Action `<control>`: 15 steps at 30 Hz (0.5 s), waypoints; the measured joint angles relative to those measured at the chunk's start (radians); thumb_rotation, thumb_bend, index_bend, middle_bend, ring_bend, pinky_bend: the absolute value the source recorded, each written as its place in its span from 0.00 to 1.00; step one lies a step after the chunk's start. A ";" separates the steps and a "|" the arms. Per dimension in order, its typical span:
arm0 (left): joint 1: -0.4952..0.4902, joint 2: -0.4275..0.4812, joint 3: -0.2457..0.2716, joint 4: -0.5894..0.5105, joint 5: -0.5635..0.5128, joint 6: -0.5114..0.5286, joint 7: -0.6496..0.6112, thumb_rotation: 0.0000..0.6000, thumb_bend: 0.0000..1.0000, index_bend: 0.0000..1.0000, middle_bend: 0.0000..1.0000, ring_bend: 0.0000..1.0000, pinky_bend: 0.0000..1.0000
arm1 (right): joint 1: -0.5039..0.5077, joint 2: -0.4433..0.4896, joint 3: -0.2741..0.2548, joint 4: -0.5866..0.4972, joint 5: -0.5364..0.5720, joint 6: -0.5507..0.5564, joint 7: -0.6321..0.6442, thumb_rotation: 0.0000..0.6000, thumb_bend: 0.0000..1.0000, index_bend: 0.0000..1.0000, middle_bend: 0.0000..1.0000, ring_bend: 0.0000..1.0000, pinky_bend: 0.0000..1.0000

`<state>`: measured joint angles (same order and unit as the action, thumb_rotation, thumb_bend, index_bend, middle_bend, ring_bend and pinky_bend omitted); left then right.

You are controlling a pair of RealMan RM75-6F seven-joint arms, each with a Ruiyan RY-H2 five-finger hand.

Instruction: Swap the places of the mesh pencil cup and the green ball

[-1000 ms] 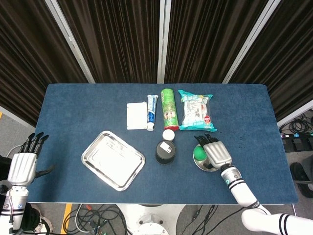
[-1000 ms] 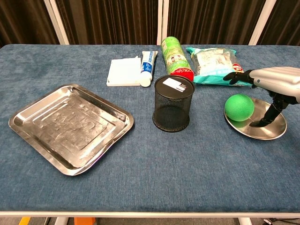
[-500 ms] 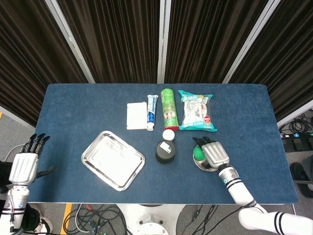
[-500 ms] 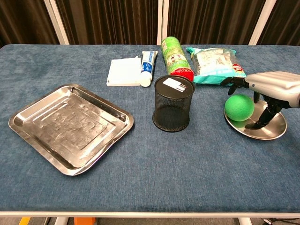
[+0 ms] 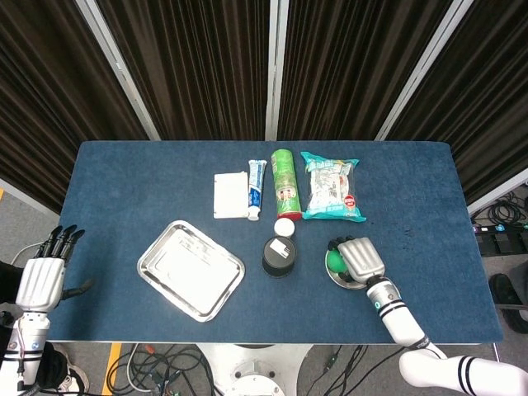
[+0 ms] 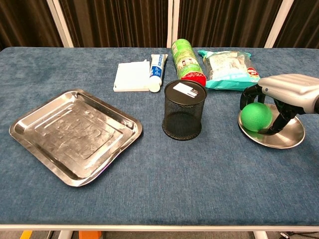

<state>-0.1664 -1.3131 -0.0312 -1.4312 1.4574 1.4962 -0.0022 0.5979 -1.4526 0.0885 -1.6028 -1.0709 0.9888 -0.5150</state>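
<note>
The black mesh pencil cup (image 5: 279, 256) (image 6: 184, 117) stands upside down near the table's middle, with a white label on its closed top. To its right the green ball (image 5: 334, 259) (image 6: 255, 117) sits on a small round metal plate (image 6: 289, 139). My right hand (image 5: 360, 257) (image 6: 286, 89) lies over the ball: its fingers curl down on the ball's left and far side and the thumb comes in from the right, so it grips the ball, which rests on the plate. My left hand (image 5: 41, 280) hangs off the table's left edge with fingers straight and apart, holding nothing.
A square metal tray (image 5: 190, 269) (image 6: 75, 134) lies left of the cup. Behind the cup are a white box (image 5: 230, 195), a toothpaste tube (image 5: 256, 190), a green chips can (image 5: 285, 186) lying down, and a snack bag (image 5: 330, 186).
My right hand's fingers, spread out above the ball before, have curled down around it. The ball, cup and left hand have stayed in place.
</note>
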 measured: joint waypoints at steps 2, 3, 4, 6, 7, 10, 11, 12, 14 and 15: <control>0.001 -0.001 -0.002 0.001 0.001 -0.002 -0.001 1.00 0.09 0.13 0.08 0.00 0.21 | 0.001 -0.001 0.001 0.000 0.001 0.005 -0.002 1.00 0.21 0.54 0.44 0.40 0.60; 0.002 -0.001 -0.003 0.001 0.001 -0.003 -0.002 1.00 0.09 0.13 0.08 0.00 0.21 | 0.001 -0.001 0.002 -0.002 -0.001 0.010 -0.001 1.00 0.21 0.56 0.45 0.41 0.61; 0.002 -0.001 -0.003 0.002 0.002 -0.004 -0.003 1.00 0.09 0.13 0.08 0.00 0.21 | 0.001 0.000 0.004 -0.003 -0.004 0.015 0.000 1.00 0.22 0.58 0.46 0.42 0.61; 0.003 -0.001 -0.004 0.001 0.004 -0.005 -0.003 1.00 0.09 0.13 0.08 0.00 0.21 | -0.002 0.005 0.009 -0.011 -0.013 0.032 0.006 1.00 0.22 0.59 0.47 0.42 0.61; 0.003 -0.001 -0.005 0.002 0.004 -0.006 -0.004 1.00 0.09 0.13 0.08 0.00 0.21 | -0.003 0.010 0.011 -0.018 -0.017 0.040 0.009 1.00 0.22 0.59 0.47 0.42 0.61; 0.004 -0.001 -0.007 0.002 0.006 -0.010 -0.004 1.00 0.09 0.13 0.08 0.00 0.21 | -0.011 0.035 0.017 -0.051 -0.037 0.068 0.018 1.00 0.22 0.59 0.47 0.43 0.61; 0.004 0.000 -0.009 0.001 0.007 -0.009 -0.004 1.00 0.09 0.13 0.08 0.00 0.21 | -0.013 0.044 0.019 -0.064 -0.045 0.077 0.020 1.00 0.22 0.59 0.47 0.43 0.61; 0.005 0.000 -0.011 0.000 0.007 -0.008 -0.004 1.00 0.09 0.13 0.08 0.00 0.21 | -0.016 0.053 0.019 -0.078 -0.054 0.085 0.022 1.00 0.22 0.60 0.47 0.43 0.61; 0.006 0.003 -0.014 -0.003 0.006 -0.007 -0.004 1.00 0.09 0.13 0.08 0.00 0.21 | -0.023 0.076 0.019 -0.119 -0.076 0.101 0.029 1.00 0.22 0.60 0.47 0.43 0.61; 0.007 0.005 -0.015 -0.005 0.006 -0.007 -0.004 1.00 0.09 0.13 0.08 0.00 0.21 | -0.027 0.091 0.018 -0.146 -0.091 0.109 0.033 1.00 0.22 0.60 0.47 0.43 0.61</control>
<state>-0.1597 -1.3086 -0.0464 -1.4361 1.4630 1.4888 -0.0065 0.5714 -1.3618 0.1067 -1.7487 -1.1620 1.0974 -0.4821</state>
